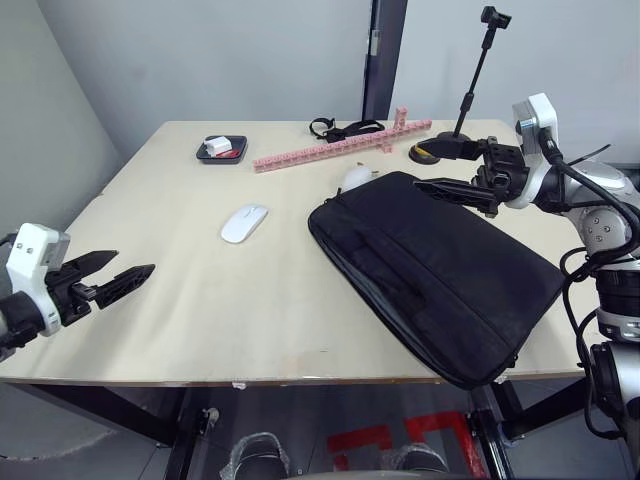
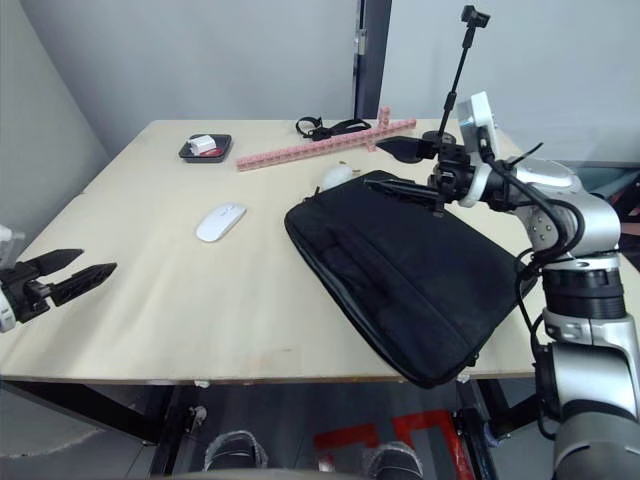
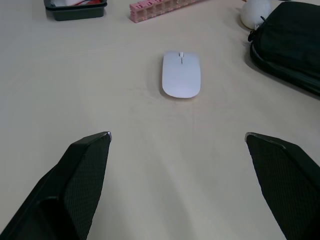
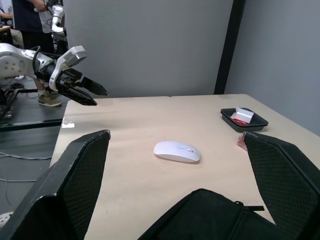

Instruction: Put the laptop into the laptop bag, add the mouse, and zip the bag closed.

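Note:
The black laptop bag (image 1: 440, 270) lies flat on the right half of the table, its flap down. The laptop is hidden. A flat white mouse (image 1: 244, 222) rests on the bare tabletop left of the bag, also seen as the mouse (image 3: 181, 74) ahead of my left fingers. My left gripper (image 1: 118, 275) hovers open at the table's left edge, nothing between its fingers. My right gripper (image 1: 438, 171) is open just above the bag's far corner, holding nothing.
A white egg-shaped object (image 1: 358, 177) sits against the bag's far edge. A pink block strip (image 1: 340, 146), a small dark tray (image 1: 221, 149), a black strap (image 1: 340, 128) and a camera stand (image 1: 470, 90) line the back of the table (image 1: 200, 310).

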Robot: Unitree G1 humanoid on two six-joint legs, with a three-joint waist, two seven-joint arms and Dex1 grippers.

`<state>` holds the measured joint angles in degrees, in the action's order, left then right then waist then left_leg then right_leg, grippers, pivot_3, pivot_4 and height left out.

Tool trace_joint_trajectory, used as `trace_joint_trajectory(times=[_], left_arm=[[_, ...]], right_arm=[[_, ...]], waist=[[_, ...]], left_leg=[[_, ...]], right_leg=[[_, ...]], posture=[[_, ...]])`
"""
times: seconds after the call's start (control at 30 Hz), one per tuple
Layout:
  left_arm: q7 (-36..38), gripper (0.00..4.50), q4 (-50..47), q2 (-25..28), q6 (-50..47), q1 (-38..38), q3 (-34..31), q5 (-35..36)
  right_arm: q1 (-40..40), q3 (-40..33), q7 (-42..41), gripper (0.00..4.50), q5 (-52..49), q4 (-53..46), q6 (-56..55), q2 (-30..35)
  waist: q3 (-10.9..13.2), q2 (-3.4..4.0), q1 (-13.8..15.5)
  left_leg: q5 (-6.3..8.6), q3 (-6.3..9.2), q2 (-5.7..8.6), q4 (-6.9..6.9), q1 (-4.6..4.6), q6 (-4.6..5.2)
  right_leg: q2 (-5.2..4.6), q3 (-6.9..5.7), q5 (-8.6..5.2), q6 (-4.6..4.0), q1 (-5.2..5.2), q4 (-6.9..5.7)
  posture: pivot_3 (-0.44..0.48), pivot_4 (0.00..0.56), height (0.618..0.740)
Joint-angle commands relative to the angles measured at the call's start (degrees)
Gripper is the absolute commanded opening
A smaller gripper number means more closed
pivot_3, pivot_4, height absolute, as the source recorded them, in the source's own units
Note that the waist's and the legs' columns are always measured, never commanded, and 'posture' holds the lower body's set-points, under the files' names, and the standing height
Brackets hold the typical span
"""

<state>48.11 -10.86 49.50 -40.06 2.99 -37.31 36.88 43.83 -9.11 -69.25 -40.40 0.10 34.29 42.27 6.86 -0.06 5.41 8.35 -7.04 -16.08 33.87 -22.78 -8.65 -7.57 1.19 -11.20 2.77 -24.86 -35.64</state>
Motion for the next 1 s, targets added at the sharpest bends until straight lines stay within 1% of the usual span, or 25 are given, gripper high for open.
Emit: trace_joint_trajectory(times=[0.03,0.17,0.27,0.43,0.5,0.63,1.0], left_arm=[[-1.27,4.5,2.54,-0.05,3.86,-5.69,5.07,-2.81],[-2.73,4.5,10.87,-2.06,9.19,-13.73,12.34,-7.92],[-2.5,4.5,17.7,-4.57,13.41,-19.4,18.31,-11.77],[-3.44,4.5,28.25,-8.69,21.13,-27.79,24.64,-17.63],[-4.97,4.5,32.94,-9.73,23.54,-30.87,26.04,-19.99],[-4.01,4.5,39.74,-12.26,26.74,-35.18,28.74,-22.15],[-3.33,4.5,54.41,-16.42,33.82,-42.48,30.11,-25.58]], right_arm=[[-0.15,-1.27,0.93,4.46,-1.27,-3.22,0.26,0.36],[-1.58,-0.49,1.48,4.46,-0.32,-4.65,-0.4,0.68],[-2.18,-0.72,2.23,4.46,-0.65,-5.97,0.18,1.22],[-2.83,-1.36,3.39,4.46,-1.66,-7.75,1.42,2.08],[-3.27,-1.27,3.79,4.46,-1.6,-8.5,1.68,2.5],[-4.27,-1.29,3.79,4.46,-1.54,-9.51,1.85,3.56],[-5.02,-2.3,4.79,4.46,-3.02,-12.38,3.6,5.53]], waist=[[-0.02,0.0,0.06],[-0.14,0.02,-0.09],[-0.16,0.02,-0.15],[-0.17,0.0,-0.05],[-0.18,-0.01,0.06],[-0.18,-0.01,0.12],[-0.18,-0.02,0.53]], left_leg=[[0.0,0.0,0.0,0.01,0.0,0.0],[-0.01,0.0,0.0,0.03,-0.01,0.0],[-0.02,0.0,0.01,0.02,-0.03,-0.01],[-0.02,0.0,0.01,0.02,-0.04,-0.02],[-0.03,0.01,0.01,0.03,-0.04,-0.03],[-0.02,0.0,0.01,0.05,-0.05,-0.03],[-0.02,0.0,0.02,0.05,-0.05,-0.04]], right_leg=[[0.0,0.0,0.0,0.0,0.01,-0.01],[0.01,0.02,0.02,0.0,0.0,-0.02],[0.01,0.03,0.02,0.01,-0.01,-0.02],[0.02,0.03,0.04,0.03,-0.01,-0.03],[0.02,0.04,0.05,0.04,0.01,-0.03],[0.02,0.07,0.08,0.06,0.01,-0.02],[0.01,0.08,0.1,0.07,0.01,-0.01]], posture=[[0.0,0.15,0.74],[0.0,0.15,0.74],[0.0,0.15,0.74],[0.0,0.15,0.74],[0.0,0.15,0.74],[0.0,0.15,0.74],[0.0,0.15,0.74]])
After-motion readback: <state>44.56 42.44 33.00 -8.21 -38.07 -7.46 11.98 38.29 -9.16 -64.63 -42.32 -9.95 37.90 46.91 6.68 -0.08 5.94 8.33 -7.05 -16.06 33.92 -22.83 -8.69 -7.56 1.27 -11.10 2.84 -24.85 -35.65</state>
